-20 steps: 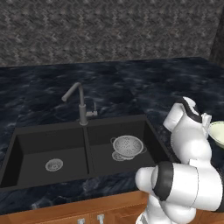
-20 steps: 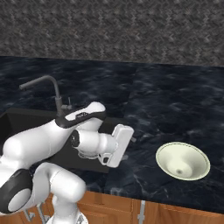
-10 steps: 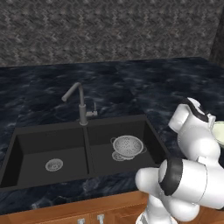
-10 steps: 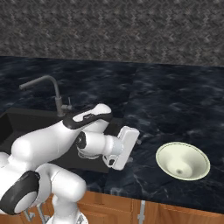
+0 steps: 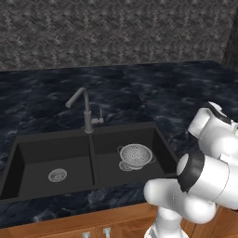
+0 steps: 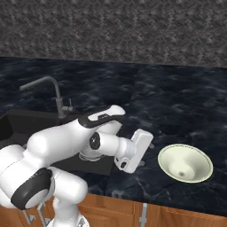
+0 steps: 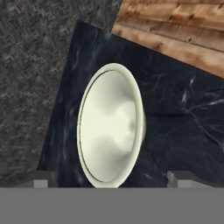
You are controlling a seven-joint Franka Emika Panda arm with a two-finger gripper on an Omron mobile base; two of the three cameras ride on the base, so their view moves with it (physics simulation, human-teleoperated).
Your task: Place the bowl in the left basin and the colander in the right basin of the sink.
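Already in place, the colander (image 5: 135, 155) sits upright in the right basin (image 5: 111, 167) of the black sink (image 5: 56, 137), well apart from the fingers, while the left basin (image 5: 32, 162) holds nothing but its round silver drain (image 5: 57, 175). A grey faucet (image 5: 82, 108) stands behind the divider, its spout turned toward the left basin's side.

Out on the dark marbled counter (image 6: 177, 97), to the right of the sink, the cream bowl (image 6: 185, 162) rests upright near the counter's front edge. The white arm (image 6: 75, 137) reaches across toward it, and the gripper (image 7: 109, 180) points at the bowl with its fingers (image 7: 40, 180) spread wide and holding nothing. In the hand view the bowl (image 7: 110, 124) lies straight ahead of the fingers and between their two tips (the view is rolled, so the bowl looks as if it stands on its side), its open mouth and pale inside plainly shown. From the right base view the hand stops just short of the bowl's near rim, apart from it, with bare counter between them. Wooden cabinet fronts (image 6: 177, 217) run below the counter, and a rough grey stone wall (image 5: 116, 32) rises behind it.
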